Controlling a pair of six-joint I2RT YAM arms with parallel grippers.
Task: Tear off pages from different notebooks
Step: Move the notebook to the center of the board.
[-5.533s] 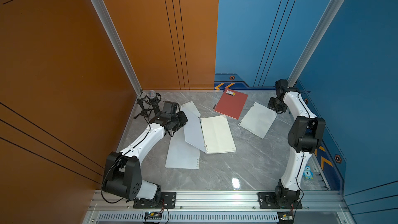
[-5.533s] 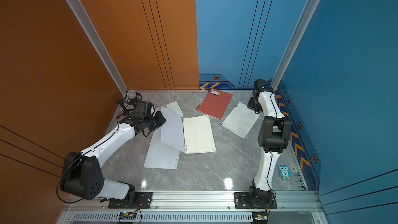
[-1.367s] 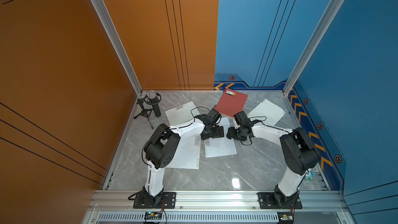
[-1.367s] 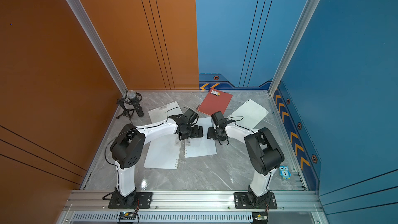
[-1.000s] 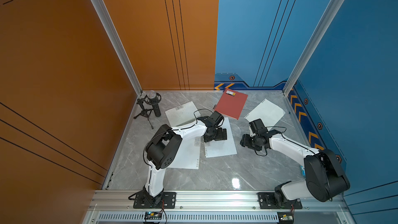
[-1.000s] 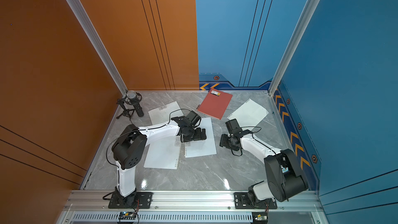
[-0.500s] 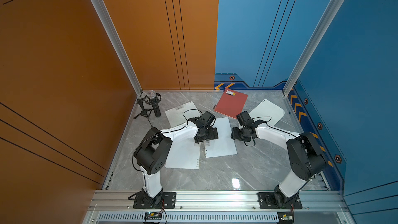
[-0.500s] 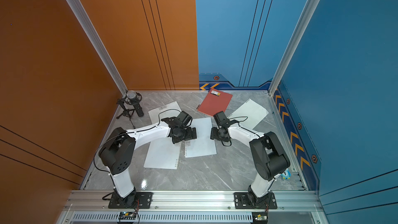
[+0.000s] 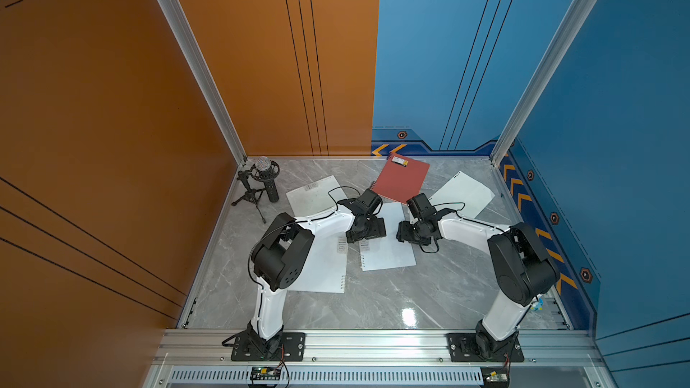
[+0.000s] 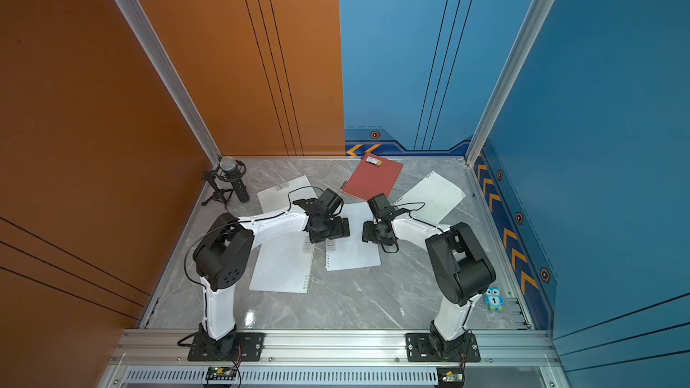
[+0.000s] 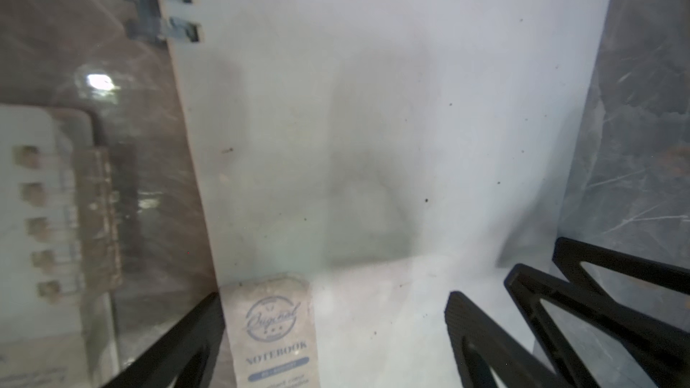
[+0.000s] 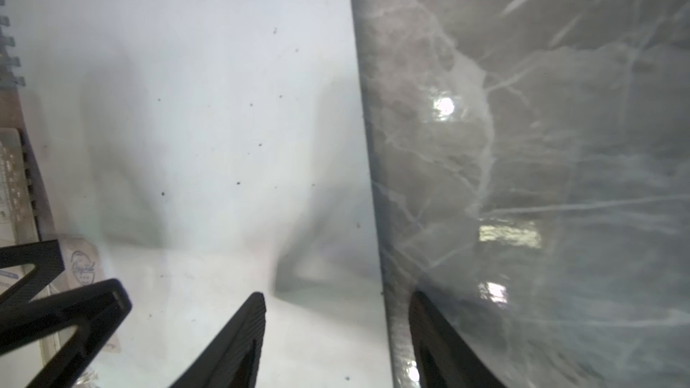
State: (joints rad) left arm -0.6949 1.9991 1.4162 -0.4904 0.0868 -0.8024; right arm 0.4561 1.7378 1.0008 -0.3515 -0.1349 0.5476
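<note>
1. At the counter's [image 9: 373,304] centre: small frosted-cover notebook [image 9: 388,251], closed, lying flat, spiral edge toward the left arm.
2. Low over its labelled spiral edge: left hand [image 9: 367,232], fingers spread wide, empty.
3. Straddling its opposite edge: right hand [image 9: 406,234], fingers parted, gripping nothing.
4. Toward the back wall: red notebook [image 9: 403,181]; loose page [image 9: 461,194] on the right arm's side.

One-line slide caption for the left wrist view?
Wrist close-up: left gripper, fingers spread wide, over a frosted-cover spiral notebook on the marble table, its grey label between them.
</note>
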